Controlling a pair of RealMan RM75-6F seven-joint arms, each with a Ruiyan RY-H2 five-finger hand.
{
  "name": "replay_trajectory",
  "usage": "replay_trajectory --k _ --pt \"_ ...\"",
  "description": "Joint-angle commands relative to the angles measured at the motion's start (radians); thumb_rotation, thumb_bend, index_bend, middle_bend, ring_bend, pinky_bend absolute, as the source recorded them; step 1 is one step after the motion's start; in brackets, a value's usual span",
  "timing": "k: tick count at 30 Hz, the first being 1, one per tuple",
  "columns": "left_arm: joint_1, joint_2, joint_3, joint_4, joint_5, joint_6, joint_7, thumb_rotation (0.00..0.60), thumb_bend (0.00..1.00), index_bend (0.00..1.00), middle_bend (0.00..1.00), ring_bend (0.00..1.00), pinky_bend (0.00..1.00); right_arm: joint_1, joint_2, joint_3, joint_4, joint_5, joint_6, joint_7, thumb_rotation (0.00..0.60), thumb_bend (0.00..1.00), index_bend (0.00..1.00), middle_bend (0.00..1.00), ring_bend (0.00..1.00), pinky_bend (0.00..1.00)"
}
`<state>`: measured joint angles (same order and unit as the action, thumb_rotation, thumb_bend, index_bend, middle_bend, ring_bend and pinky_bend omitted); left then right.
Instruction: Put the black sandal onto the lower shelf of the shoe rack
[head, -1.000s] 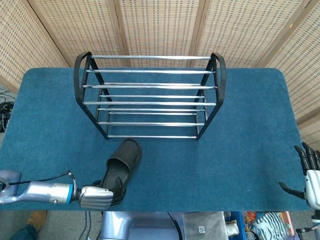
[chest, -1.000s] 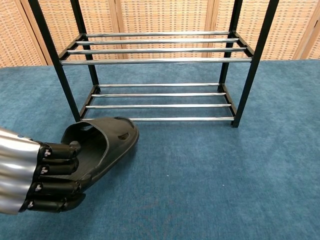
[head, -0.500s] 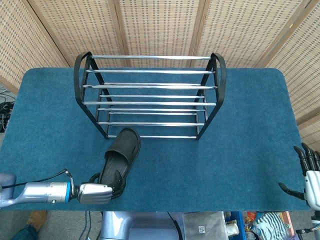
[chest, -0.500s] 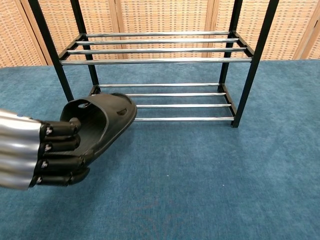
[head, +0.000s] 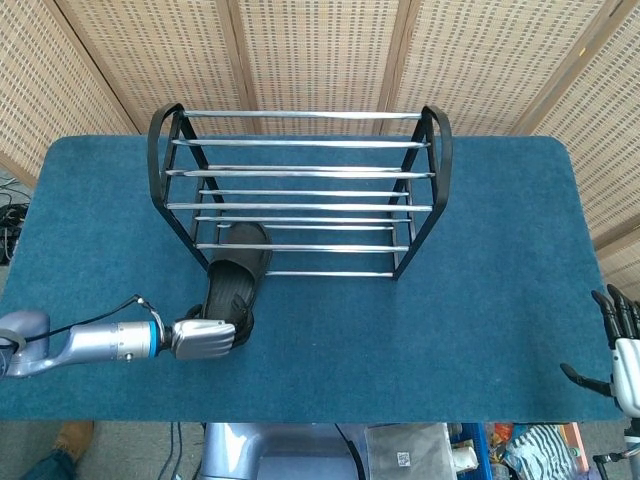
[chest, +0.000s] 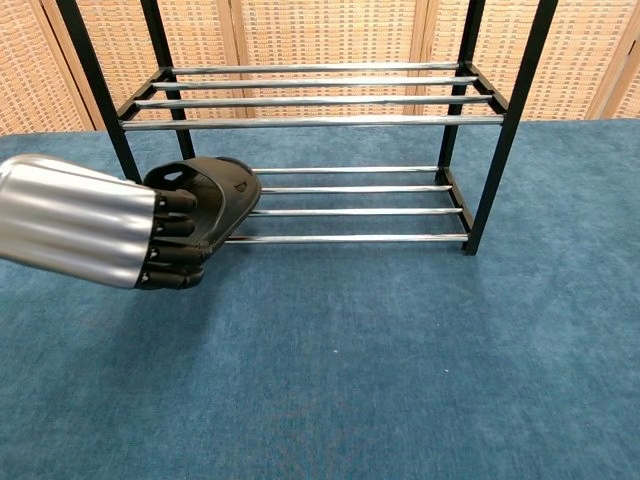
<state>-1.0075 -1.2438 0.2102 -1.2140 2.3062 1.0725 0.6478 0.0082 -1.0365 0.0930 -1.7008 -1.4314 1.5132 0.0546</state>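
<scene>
Placing step: feeding black sandal into shoe rack, lower shelf.

Left hand (chest: 165, 240), fingers curled, gripping heel of black sandal (head: 236, 276); toe resting over front rails of lower shelf (chest: 350, 212) at left end of shoe rack (head: 300, 190), heel overhanging blue worktop (head: 480, 320). Next, likely: pushing deeper, then releasing. Right hand (head: 612, 355) idling open, well apart.

Left hand (head: 205, 338) is advancing toward the shoe rack (head: 300, 190), carrying the black sandal (head: 236, 275) forward from the bench's near edge. Sandal toe is now passing over the front bar of the lower shelf (chest: 340, 212); heel remains gripped in the fingers (chest: 178, 240).
</scene>
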Motion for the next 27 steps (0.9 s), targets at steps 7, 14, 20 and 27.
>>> replay_trajectory --k 7,14,20,27 --pt "-0.029 -0.152 -0.02 0.251 -0.034 0.02 -0.141 0.6 0.12 0.79 0.58 0.45 0.41 0.013 -0.011 0.013 0.007 0.042 -0.029 -0.021 0.6 0.0 0.0 0.0 0.0 0.0" --pt "-0.048 -0.241 -0.013 0.424 -0.051 0.051 -0.23 0.6 0.12 0.79 0.58 0.45 0.41 0.024 -0.019 0.025 0.014 0.076 -0.05 -0.035 0.6 0.0 0.0 0.0 0.0 0.0" --pt "-0.049 -0.306 -0.001 0.513 -0.065 0.079 -0.27 0.6 0.12 0.54 0.24 0.18 0.27 0.028 -0.023 0.029 0.018 0.091 -0.059 -0.043 0.6 0.0 0.0 0.0 0.0 0.0" --pt "-0.016 -0.33 -0.031 0.494 -0.139 0.036 -0.18 0.6 0.12 0.0 0.0 0.0 0.0 0.026 -0.019 0.024 0.012 0.089 -0.061 -0.049 0.6 0.0 0.0 0.0 0.0 0.0"
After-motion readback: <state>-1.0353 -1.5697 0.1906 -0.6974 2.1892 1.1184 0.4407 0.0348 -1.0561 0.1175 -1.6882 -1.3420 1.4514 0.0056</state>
